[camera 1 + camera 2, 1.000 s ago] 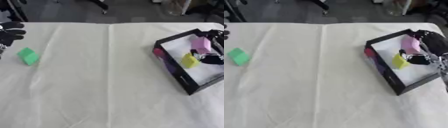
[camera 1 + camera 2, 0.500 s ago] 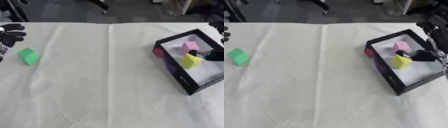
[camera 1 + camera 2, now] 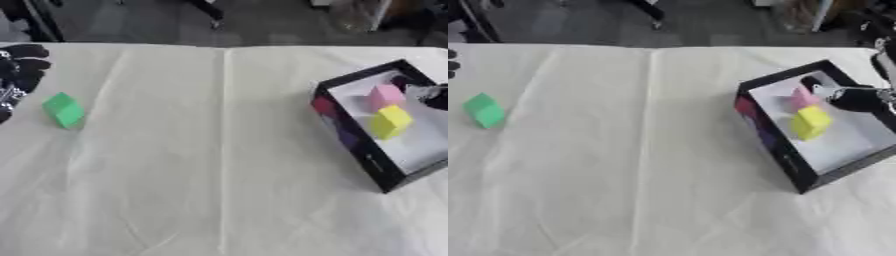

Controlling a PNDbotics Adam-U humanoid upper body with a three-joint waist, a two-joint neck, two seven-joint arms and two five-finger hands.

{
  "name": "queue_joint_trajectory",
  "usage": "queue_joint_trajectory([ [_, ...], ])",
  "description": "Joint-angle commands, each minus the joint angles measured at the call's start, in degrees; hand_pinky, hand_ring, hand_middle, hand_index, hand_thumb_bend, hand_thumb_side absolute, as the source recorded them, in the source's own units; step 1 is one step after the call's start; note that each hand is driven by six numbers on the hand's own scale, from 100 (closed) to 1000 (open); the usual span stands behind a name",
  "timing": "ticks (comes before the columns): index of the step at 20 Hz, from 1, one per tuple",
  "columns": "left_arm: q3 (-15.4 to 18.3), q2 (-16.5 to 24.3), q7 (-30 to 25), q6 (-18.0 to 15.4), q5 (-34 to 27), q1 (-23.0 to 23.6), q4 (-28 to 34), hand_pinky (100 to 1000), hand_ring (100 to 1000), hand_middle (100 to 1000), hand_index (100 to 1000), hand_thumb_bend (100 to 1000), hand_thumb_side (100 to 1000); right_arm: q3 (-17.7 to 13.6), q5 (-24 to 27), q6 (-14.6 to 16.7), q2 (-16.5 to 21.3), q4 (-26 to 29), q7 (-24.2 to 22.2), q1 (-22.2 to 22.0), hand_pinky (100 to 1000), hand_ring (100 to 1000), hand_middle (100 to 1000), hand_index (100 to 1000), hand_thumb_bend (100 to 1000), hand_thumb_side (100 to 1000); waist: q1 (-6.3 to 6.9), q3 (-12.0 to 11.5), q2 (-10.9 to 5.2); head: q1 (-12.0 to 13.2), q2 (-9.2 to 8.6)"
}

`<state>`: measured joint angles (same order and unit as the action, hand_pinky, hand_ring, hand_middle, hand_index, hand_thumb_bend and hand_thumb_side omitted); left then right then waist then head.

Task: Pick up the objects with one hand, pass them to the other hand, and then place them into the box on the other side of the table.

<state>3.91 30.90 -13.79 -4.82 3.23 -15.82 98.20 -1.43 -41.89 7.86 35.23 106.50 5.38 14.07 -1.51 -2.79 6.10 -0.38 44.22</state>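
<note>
A green block (image 3: 64,110) lies on the white cloth at the table's left. My left hand (image 3: 19,67) hovers just left of it at the view's edge, its black fingers relaxed and holding nothing. At the right stands a black box (image 3: 346,135) with a white floor. Inside it a pink block (image 3: 383,96) lies next to a yellow block (image 3: 390,121). My right hand (image 3: 857,99) hovers over the box's far right side, just right of the pink block, open, with nothing in it.
The white cloth (image 3: 219,165) covers the whole table, with a crease running down its middle. Beyond the far edge is dark floor with chair legs (image 3: 210,9). The box's near corner lies well away from the table's right edge.
My right hand let go of the pink block and drew back to the right. The pink block now lies in the box beside the yellow one. Left hand and green block have not moved.
</note>
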Motion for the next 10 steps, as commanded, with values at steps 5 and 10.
queue_joint_trajectory([
  [5,-0.6,13.4,-0.4,-2.8,10.6,-2.2,-1.5,859,790,765,868,592,659,7.2,6.4,7.5,-4.4,8.0,-3.8,0.9,835,818,688,892,451,465,1.54,0.4,-1.84,3.6,-0.10],
  [10,-4.9,22.5,-5.1,-7.4,18.3,-6.2,-6.2,885,810,785,897,646,549,11.0,6.8,11.0,-7.2,8.1,-6.2,2.7,831,812,675,888,425,460,2.12,0.7,-2.13,4.4,-0.10],
])
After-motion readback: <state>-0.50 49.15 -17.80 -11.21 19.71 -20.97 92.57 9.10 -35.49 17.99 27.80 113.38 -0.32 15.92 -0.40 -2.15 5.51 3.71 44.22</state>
